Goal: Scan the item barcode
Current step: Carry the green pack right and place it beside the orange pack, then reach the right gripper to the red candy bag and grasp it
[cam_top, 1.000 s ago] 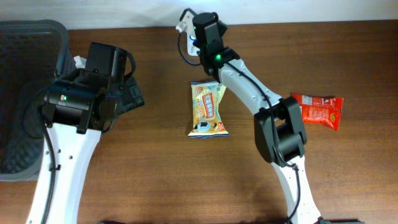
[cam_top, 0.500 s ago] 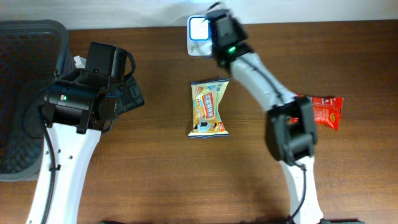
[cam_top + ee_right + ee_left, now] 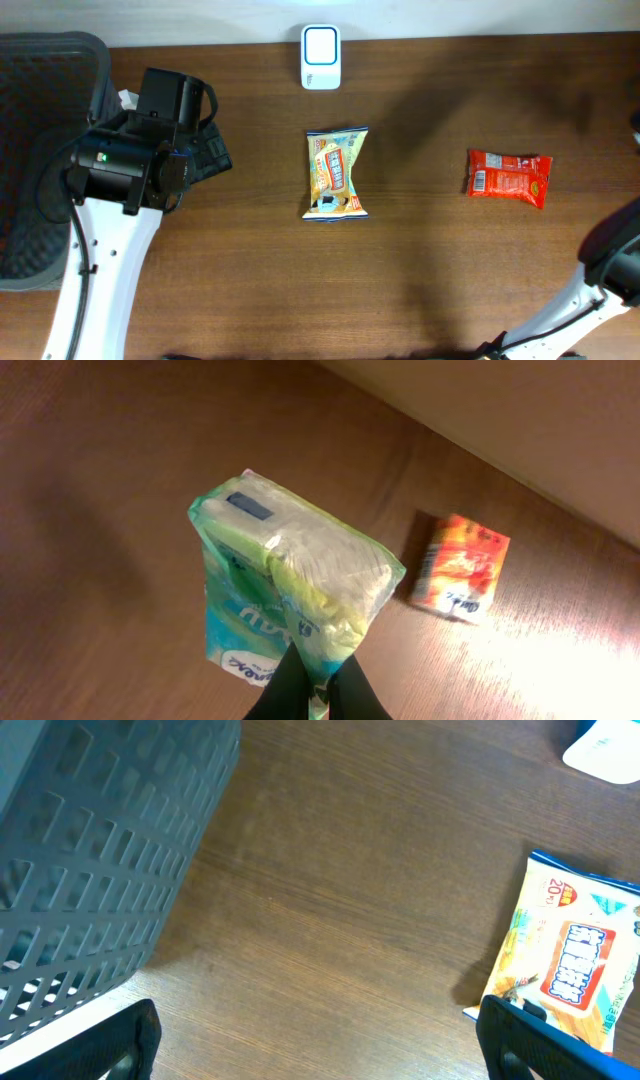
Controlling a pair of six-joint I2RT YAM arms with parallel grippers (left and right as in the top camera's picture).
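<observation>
The right gripper was closed on the lower edge of a green-and-white tissue pack, holding it clear of the table with its far end tipped away from the wrist camera. Below and to the right of the pack lay a red packet, flat on the wood near the pale wall. From overhead only part of the right arm showed at the right edge, so the held pack was out of that view.

The left gripper stood wide open and empty, its two dark fingers at the bottom corners of the wrist view, hovering over bare table beside the grey mesh basket. A yellow snack packet lay well below the right-hand finger, not touching it.

Seen from above, that snack packet sat flat at the middle of the table, with the white scanner beyond it at the far edge and well apart from it. The red packet lay off to the right, and the left arm stood next to the basket.
</observation>
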